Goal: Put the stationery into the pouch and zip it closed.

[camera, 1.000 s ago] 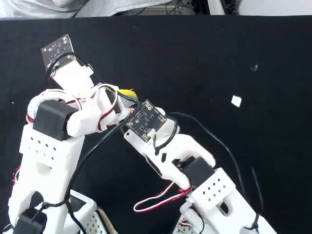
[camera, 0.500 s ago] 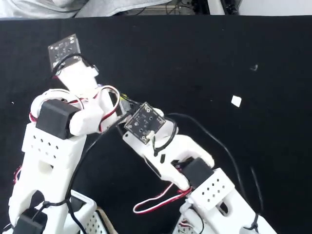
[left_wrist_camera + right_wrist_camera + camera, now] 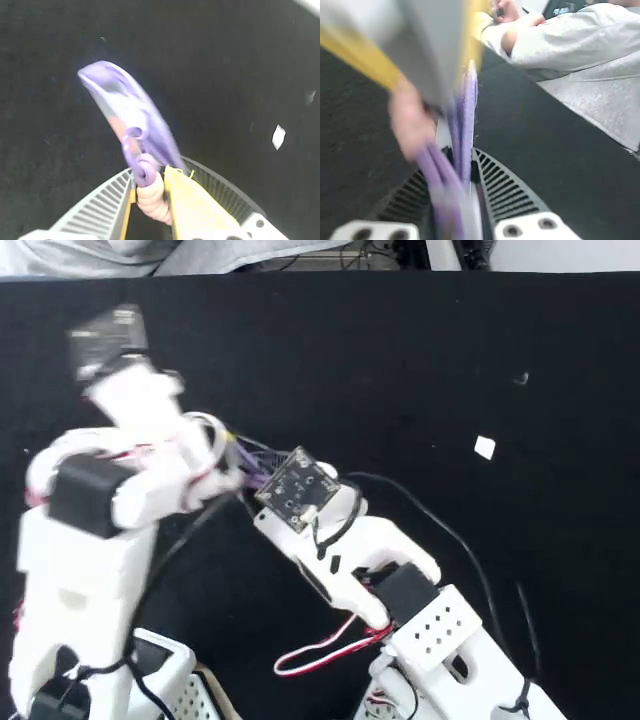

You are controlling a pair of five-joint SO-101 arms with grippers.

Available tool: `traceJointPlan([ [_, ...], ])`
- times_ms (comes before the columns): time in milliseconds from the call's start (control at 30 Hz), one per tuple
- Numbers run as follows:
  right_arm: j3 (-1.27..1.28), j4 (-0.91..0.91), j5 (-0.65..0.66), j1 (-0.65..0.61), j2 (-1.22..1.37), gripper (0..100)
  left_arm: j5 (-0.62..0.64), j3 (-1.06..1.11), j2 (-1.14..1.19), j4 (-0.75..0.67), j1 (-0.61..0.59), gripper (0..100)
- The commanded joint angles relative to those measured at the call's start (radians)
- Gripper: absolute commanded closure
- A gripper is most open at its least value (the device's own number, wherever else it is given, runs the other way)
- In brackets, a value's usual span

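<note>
**Item: purple pouch** (image 3: 127, 107). Soft and flat, lifted off the black table (image 3: 400, 360) and held between the two arms near the table's middle. One end stands free over the cloth. The other end, with its purple loop, sits in the left gripper.

**Left gripper** (image 3: 150, 175). Jaws drawn in close on the pouch's looped end. A pink rounded piece (image 3: 152, 200) is lodged between them (pouch charm or a stationery item, I cannot tell which).

**Right gripper** (image 3: 462, 165). Jaws nearly together, pinching the pouch's thin edge, with the left gripper's grey and yellow finger just above it.

**Loose item: small white piece** (image 3: 484, 447). Lies on the table well apart from both arms, toward the right arm's side. It is too small to tell whether it is an eraser or a scrap.

**Progress, as judged.** No pens or pencils lie on the cloth, so the filling looks largely done, unless the white piece counts as stationery. With both grippers on the pouch, the zipping step appears to be in hand. The zip itself is too blurred to tell how far closed it is. What is probably left is running the slider to its end and setting the pouch down.
</note>
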Motion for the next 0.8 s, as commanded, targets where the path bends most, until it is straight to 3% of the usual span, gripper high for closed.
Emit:
traceJointPlan([
  [0,0.013,0.017,0.014,0.058,0.028,98.8,-0.069,-0.104,-0.098,0.008,-0.09,97],
  [233,0.01,0.032,0.014,0.057,0.024,98.8,-0.157,-0.087,-0.127,-0.014,-0.237,97],
  [500,-0.084,0.17,0.055,0.063,0.022,98.8,-0.264,0.084,-0.081,-0.204,-0.503,97],
  [767,-0.116,0.172,0.055,0.164,0.022,98.8,-0.278,0.311,-0.092,-0.385,-0.602,97],
])
